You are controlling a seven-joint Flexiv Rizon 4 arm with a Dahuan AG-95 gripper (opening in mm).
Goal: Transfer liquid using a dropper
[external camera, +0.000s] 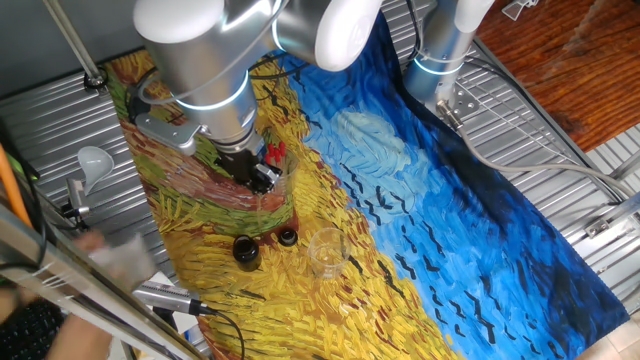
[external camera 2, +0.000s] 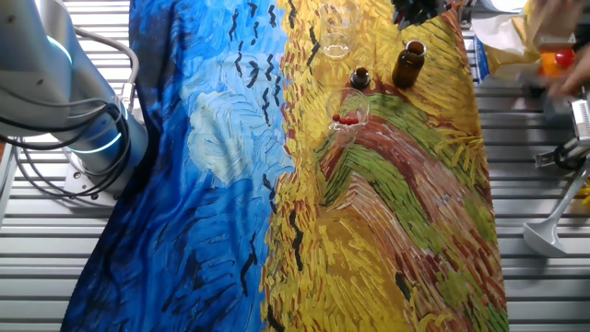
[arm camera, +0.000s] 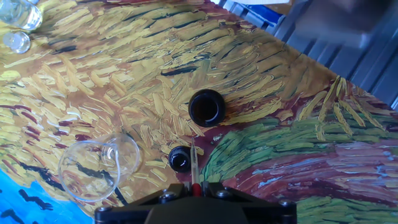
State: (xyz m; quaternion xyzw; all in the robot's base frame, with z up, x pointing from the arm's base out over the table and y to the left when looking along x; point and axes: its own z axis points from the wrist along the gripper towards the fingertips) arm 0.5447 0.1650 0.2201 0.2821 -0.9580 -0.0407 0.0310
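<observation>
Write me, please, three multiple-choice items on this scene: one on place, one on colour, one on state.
1. In the hand view, the clear beaker lies where from the small dark bottle? A left; B right; C above.
2. The bulb of the dropper is: A blue; B red; C green.
3. The gripper is: A open and empty; B shut on the dropper; C out of view.

Answers: A, the beaker sits to the bottle's left. B, red shows at the grasp. B, the thin tube juts from the grasp.

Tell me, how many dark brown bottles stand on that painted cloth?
2. The taller bottle stands near the cloth's edge; the shorter bottle sits right beside it. None seems hidden.
</observation>
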